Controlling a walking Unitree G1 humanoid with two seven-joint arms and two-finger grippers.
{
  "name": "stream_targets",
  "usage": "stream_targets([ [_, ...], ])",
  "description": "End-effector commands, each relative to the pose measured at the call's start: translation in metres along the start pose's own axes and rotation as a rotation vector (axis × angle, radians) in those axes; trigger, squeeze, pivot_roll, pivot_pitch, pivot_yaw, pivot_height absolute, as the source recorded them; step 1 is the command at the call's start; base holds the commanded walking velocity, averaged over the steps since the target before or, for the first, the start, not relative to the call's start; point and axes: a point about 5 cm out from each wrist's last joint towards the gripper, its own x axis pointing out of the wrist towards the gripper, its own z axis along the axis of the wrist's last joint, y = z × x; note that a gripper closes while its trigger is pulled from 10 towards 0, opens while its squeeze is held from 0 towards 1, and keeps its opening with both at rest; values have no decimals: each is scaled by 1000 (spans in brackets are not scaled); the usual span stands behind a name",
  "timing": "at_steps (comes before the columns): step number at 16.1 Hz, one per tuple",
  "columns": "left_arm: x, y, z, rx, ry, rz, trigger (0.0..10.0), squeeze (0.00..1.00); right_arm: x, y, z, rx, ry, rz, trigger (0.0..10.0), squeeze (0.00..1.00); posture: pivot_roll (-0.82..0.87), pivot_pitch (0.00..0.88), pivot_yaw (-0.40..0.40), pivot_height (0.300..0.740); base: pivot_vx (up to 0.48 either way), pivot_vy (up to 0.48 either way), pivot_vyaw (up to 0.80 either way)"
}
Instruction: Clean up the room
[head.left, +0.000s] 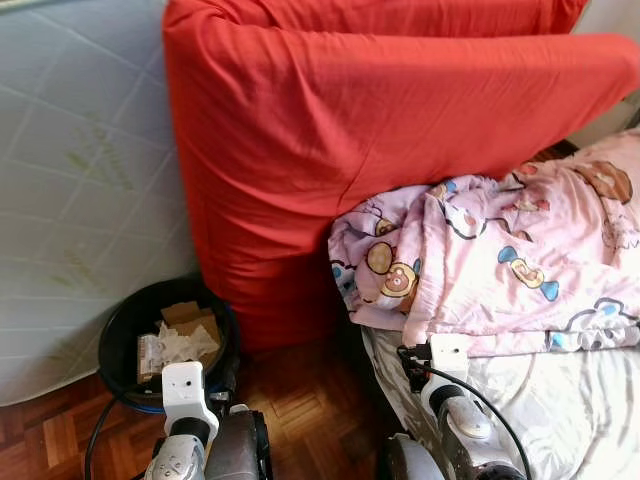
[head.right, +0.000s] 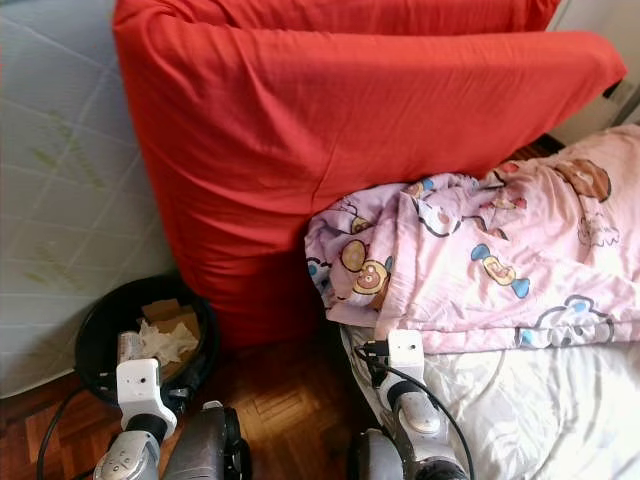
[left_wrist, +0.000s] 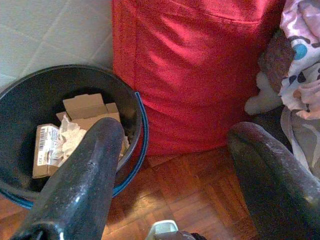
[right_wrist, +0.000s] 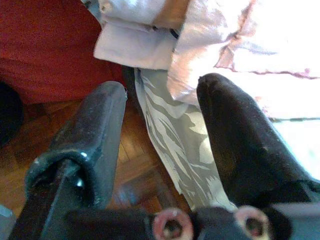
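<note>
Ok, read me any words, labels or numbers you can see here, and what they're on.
Nothing can be read.
White label with a barcode on the cardboard box in the black bin: print too small and blurred.
Pink quilt: cartoon pictures, no words.

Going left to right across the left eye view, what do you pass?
Pale quilted mattress → black bin holding cardboard and paper → red cushion → pink cartoon-print blanket.
</note>
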Motion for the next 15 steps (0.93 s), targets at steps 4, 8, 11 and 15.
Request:
stream_targets([
  [4, -6, -2, -7, 4, 38, -12, 10000, 0, -4, -8, -8, 51, 26, -52, 10000, 0, 11, 220, -48, 629, 202, 0, 0],
  [8, -7, -3, -7, 1, 38, -14, 10000, 0, -4, -9, -7, 54, 19, -47, 10000, 0, 14, 223, -44, 629, 0, 0, 0],
  [11, -7, -3, -7, 3, 40, -16, 10000, 0, -3, -8, -5, 59, 15, -50, 10000, 0, 13, 224, -42, 629, 0, 0, 0],
  [15, -8, -3, -6, 4, 41, -18, 10000, 0, -1, -5, -1, 71, -5, -40, 10000, 0, 17, 226, -38, 614, 0, 0, 0],
])
